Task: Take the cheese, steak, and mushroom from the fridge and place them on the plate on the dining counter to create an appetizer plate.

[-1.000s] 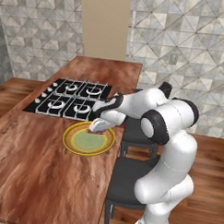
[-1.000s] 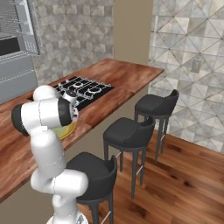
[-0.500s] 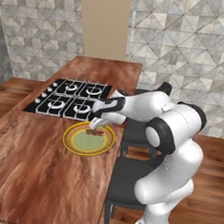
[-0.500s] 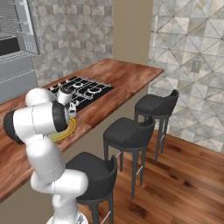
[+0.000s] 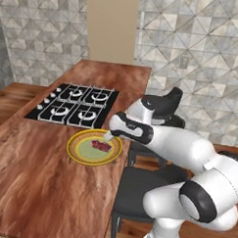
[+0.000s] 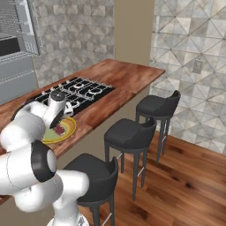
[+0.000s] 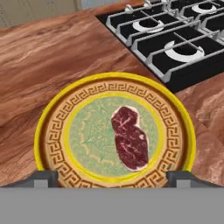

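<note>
The steak [image 7: 130,138], a red-pink slab, lies flat on the pale green centre of the yellow-rimmed plate [image 7: 46,114]. The plate rests on the reddish-brown dining counter [image 5: 44,186], just in front of the cooktop. My gripper [image 7: 113,177] hovers over the plate's near rim, open wide, with nothing between its fingertips [image 7: 43,177]. In the left base view the gripper [image 5: 109,135] is at the right rim of the plate [image 5: 75,144], just above the steak [image 5: 101,146]. The right base view shows the steak [image 6: 59,129] on the plate [image 6: 66,131]. The cheese and mushroom are out of view.
A black four-burner cooktop [image 5: 75,105] sits right behind the plate. Three dark stools [image 6: 128,132] stand along the counter's right edge. The grey fridge [image 6: 13,57] stands beyond the counter at the far left. Bare wood stretches in front of the plate.
The jaws have spread wide and the hand has drawn back from over the plate toward its right rim. The steak now lies free on the plate.
</note>
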